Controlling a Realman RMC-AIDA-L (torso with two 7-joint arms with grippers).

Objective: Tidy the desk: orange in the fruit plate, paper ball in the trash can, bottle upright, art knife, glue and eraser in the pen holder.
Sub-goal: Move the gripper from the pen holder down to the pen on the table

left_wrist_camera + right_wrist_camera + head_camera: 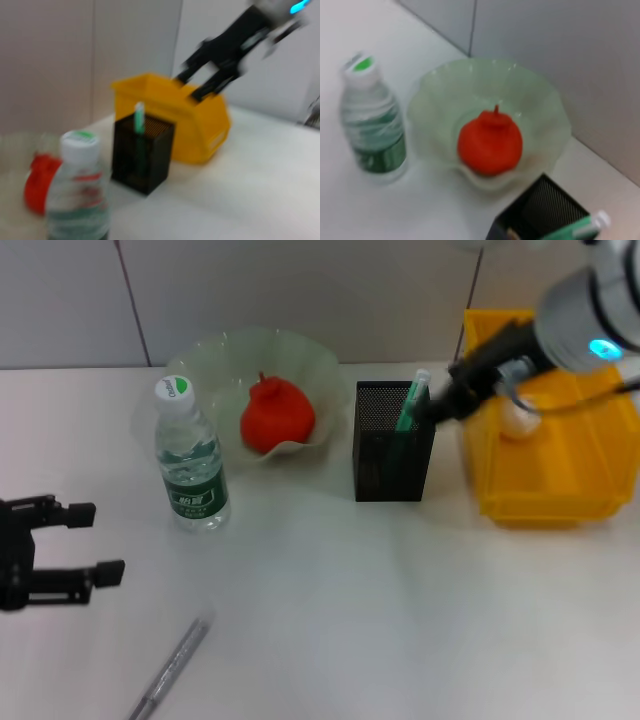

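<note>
The orange [277, 415] sits in the fruit plate [215, 355], the bottle [190, 460] stands upright just beside the plate, and what looks like the paper ball [518, 420] lies in the yellow trash can [545, 490]. A green-bodied stick, probably the glue [411, 400], stands in the black mesh pen holder [392, 455]; the right pincer [437, 405] moves well above the holder, its fingers apart and gripping nothing. The left pincer [85, 540] moves well above the surface [400, 620] on the left, spread wide and empty. A slim grey tool, likely the art knife [170, 665], lies flat on the surface near the front edge. It appears light, stiff and thin, so it would best be pinched across its middle, square to its length. The eraser cannot be made out.
</note>
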